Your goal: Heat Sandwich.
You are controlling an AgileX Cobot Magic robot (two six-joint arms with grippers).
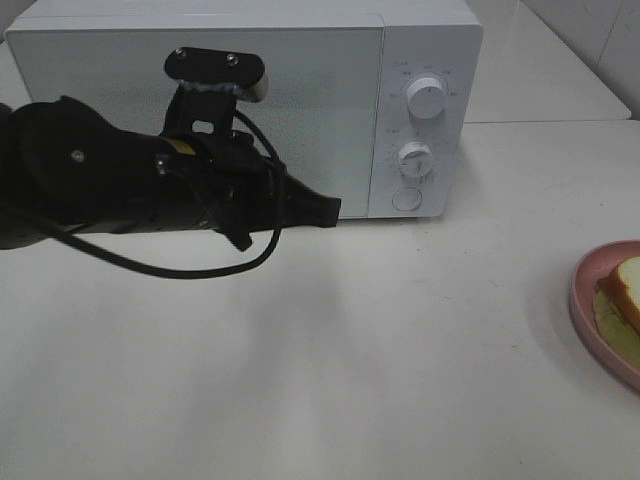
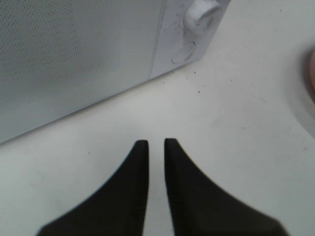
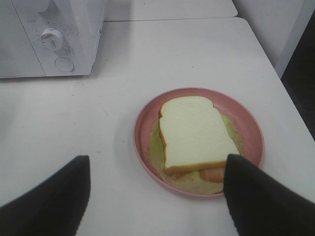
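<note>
Two black fingers point(image 2: 140, 162) of left gripper point(image 2: 156, 143) sit close, thin gap between, nothing inside. Gripper points at microwave point(image 1: 300, 60) front, near round button point(image 2: 183, 52) under knobs, maybe ready to push it so door point(image 1: 200, 110) pops open. Door is shut now. Right gripper point(image 3: 157, 169) spreads wide, holds nothing, hangs over pink plate point(image 3: 147, 118), likely waiting to lift it. Sandwich point(image 3: 194, 132) lies on plate, on table point(image 1: 350, 380), well apart from microwave, off to right side.

white-bread sandwich point(image 3: 197, 133), lying flat on pink plate point(image 3: 147, 120)
</note>
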